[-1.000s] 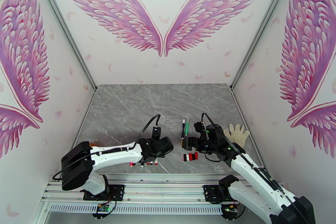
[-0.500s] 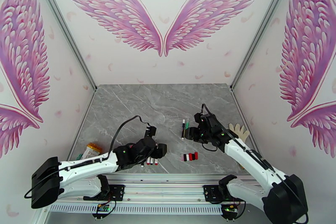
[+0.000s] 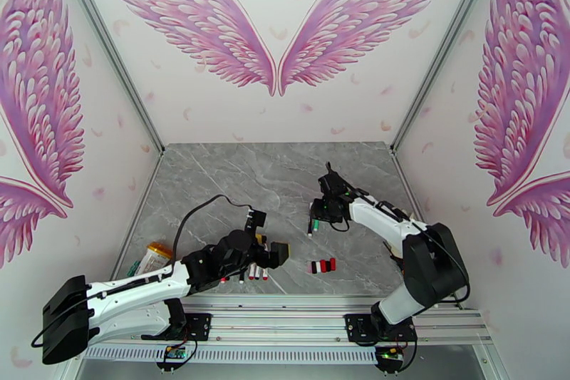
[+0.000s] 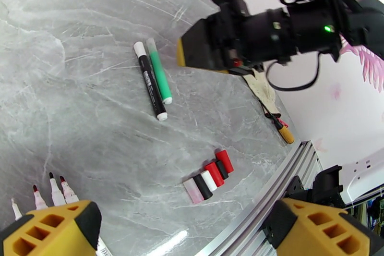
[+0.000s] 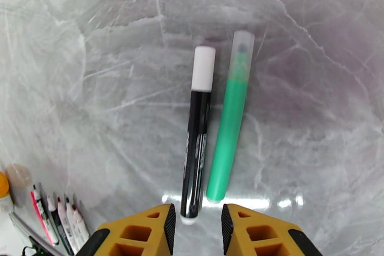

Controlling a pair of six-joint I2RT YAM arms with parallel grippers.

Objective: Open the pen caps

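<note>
Two slim round pens (image 5: 197, 146), veined slab (image 5: 96, 60); L fingers (image 4: 48, 228) wide apart, R fingers (image 5: 139, 233) slightly apart

No wording can be read anywhere on the grey marble tabletop. One marking is a run of white print along the barrel of the black pen (image 5: 196, 146). It appears in the left wrist view as a small pale label patch on the upper barrel (image 4: 146, 78). In both views the characters are too small and blurred to make out a brand, word or number.
</note>
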